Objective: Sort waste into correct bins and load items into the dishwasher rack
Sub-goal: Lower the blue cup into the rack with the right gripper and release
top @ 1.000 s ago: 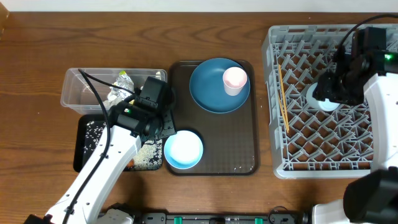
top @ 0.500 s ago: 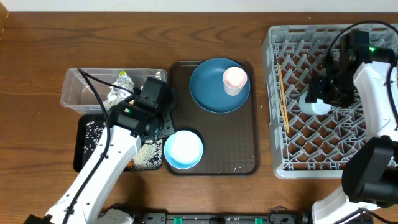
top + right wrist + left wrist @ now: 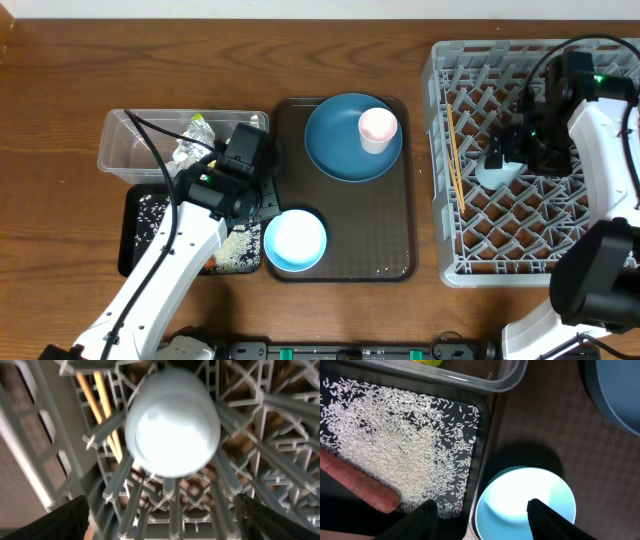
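Observation:
My right gripper [image 3: 515,150] hangs open inside the dishwasher rack [image 3: 440,215]. The light blue cup [image 3: 497,166] lies loose on the pegs just ahead of it, and in the right wrist view this cup [image 3: 172,425] is clear of both fingers. The chopsticks [image 3: 455,160] lie in the rack's left part. My left gripper [image 3: 480,522] is open and holds nothing. One finger is over the black tray [image 3: 485,450], the other over the pale blue bowl [image 3: 525,495]. Rice [image 3: 405,440] and a reddish sausage lie in that tray. The pink cup [image 3: 378,128] stands on the dark blue plate [image 3: 345,140].
Plate and bowl rest on the dark brown serving tray [image 3: 390,230] in the middle. The clear tub [image 3: 125,145] behind the black tray holds a tissue and a yellow-green wrapper [image 3: 195,132]. My left arm crosses the table's front left.
My right gripper has opened and let go of the light blue cup, which now lies tipped a little further left on the pegs. The left arm has not moved.

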